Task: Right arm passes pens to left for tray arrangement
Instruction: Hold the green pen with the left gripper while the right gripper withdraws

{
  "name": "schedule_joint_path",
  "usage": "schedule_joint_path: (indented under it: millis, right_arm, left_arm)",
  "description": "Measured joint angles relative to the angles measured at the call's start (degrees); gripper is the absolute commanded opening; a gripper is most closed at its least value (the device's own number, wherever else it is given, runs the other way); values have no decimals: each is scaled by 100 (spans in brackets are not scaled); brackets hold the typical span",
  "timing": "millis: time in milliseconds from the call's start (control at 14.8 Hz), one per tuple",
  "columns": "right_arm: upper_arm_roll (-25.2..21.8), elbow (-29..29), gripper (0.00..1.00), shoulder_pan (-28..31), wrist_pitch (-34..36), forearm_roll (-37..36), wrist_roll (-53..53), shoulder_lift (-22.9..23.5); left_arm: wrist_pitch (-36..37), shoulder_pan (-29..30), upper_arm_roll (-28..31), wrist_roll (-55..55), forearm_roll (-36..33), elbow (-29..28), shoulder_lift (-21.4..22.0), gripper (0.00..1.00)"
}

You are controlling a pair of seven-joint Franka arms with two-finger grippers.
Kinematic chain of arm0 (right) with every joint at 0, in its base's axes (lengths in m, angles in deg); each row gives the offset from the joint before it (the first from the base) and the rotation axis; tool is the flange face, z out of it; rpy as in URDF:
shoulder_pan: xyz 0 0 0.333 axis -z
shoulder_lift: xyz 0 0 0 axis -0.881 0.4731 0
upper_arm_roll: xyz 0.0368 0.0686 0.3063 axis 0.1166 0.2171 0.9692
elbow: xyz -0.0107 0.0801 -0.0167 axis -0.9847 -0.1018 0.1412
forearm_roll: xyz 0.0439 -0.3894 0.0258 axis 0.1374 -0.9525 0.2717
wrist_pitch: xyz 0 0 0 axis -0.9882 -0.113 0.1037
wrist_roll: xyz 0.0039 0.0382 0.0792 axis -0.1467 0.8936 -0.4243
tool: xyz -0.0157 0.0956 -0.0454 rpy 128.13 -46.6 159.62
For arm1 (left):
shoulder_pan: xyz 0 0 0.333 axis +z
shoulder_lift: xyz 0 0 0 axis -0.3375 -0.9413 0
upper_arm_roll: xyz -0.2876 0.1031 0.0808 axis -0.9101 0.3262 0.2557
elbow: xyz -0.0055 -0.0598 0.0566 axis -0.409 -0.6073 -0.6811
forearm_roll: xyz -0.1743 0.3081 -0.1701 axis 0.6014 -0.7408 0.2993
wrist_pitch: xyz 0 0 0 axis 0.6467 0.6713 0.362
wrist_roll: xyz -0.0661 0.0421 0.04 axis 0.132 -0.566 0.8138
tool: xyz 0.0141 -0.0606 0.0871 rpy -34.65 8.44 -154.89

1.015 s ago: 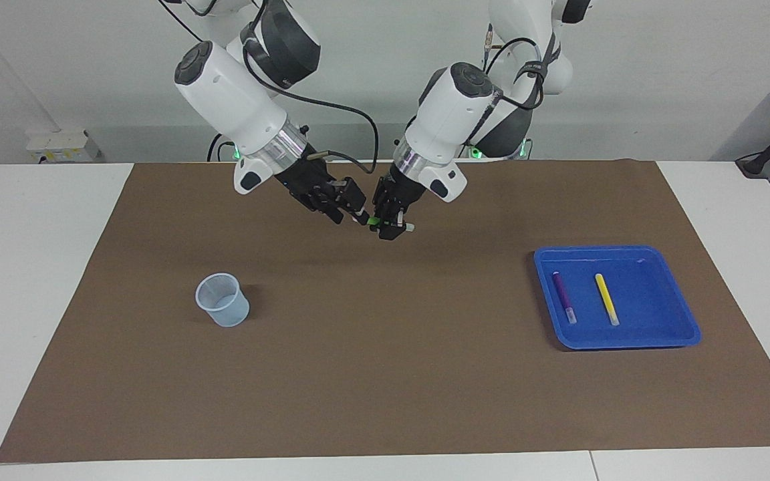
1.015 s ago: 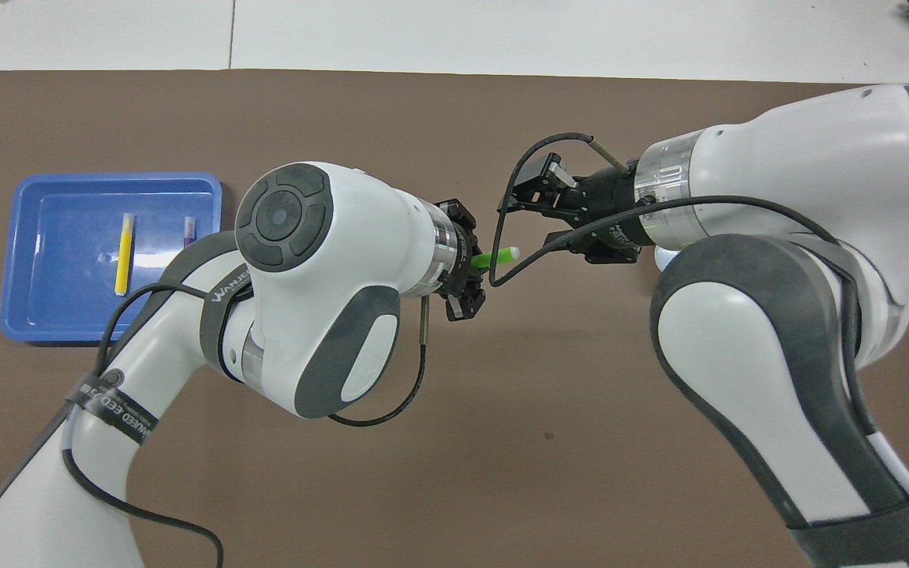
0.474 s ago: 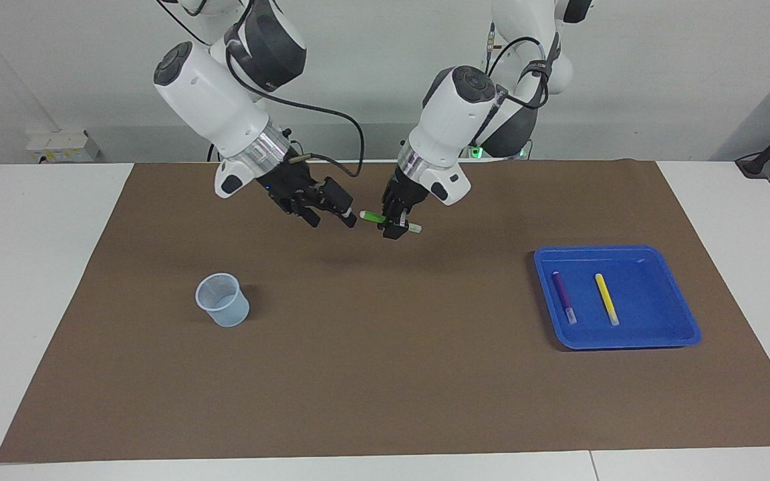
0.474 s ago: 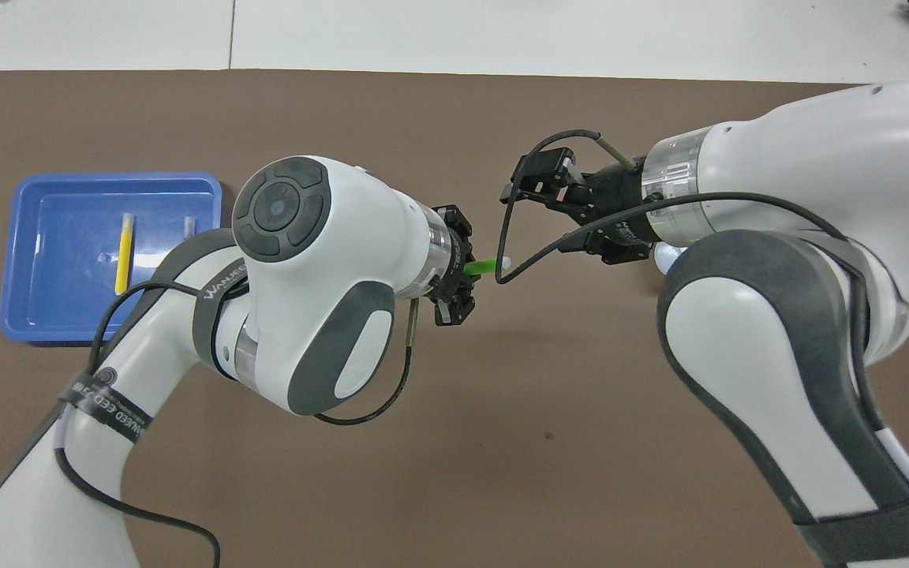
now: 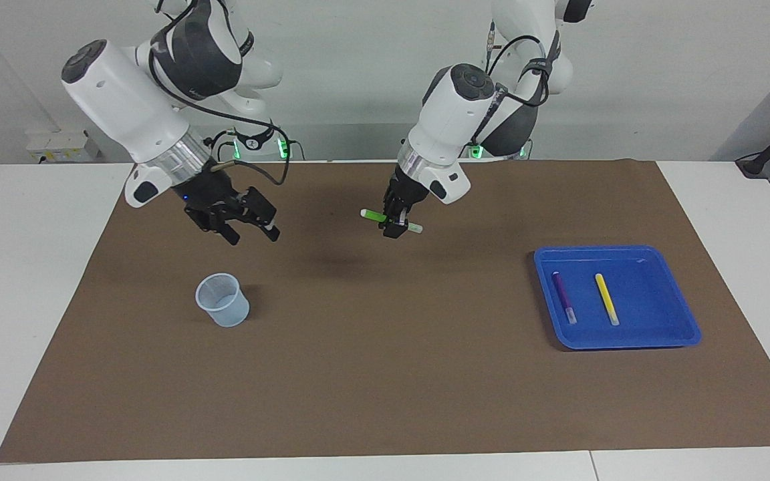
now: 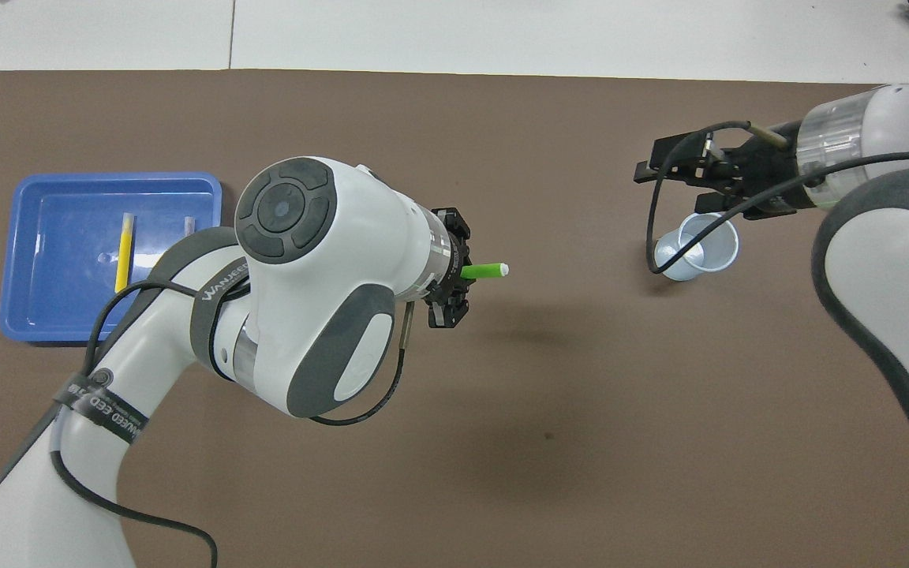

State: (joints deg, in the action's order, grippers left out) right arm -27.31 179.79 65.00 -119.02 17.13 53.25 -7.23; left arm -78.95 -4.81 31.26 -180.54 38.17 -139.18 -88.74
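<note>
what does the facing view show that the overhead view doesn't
Only the facing view shows the whole purple pen in the blue tray, and the green pen in full. Both views show down into the cup; in the overhead view the left arm hides most of the purple pen. Both show the left gripper shut on the green pen, the open right gripper, and the yellow pen.

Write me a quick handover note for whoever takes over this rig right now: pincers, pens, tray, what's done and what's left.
Left pincer: shut on the green pen, up over the middle of the mat.
Right pincer: open and holding nothing, in the air near the cup at the right arm's end.
Blue tray, at the left arm's end: purple pen and yellow pen lie in it side by side.
Done: two pens placed; green pen is in the left pincer.
Left: carry the green pen to the tray and lay it beside the others.
</note>
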Motion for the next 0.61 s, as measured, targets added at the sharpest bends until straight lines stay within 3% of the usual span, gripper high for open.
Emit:
schedule_joint_path:
  millis: [338,609]
  right_arm:
    - [-3,-31,100,152,418,-1270,-367,-209]
    - [-10,-32,100,529,441,-1641,-514,-267]
  left_arm:
    - [157,0,0,505,-99,0,2,0]
    - [264,1,2,852,-336,0,15,0]
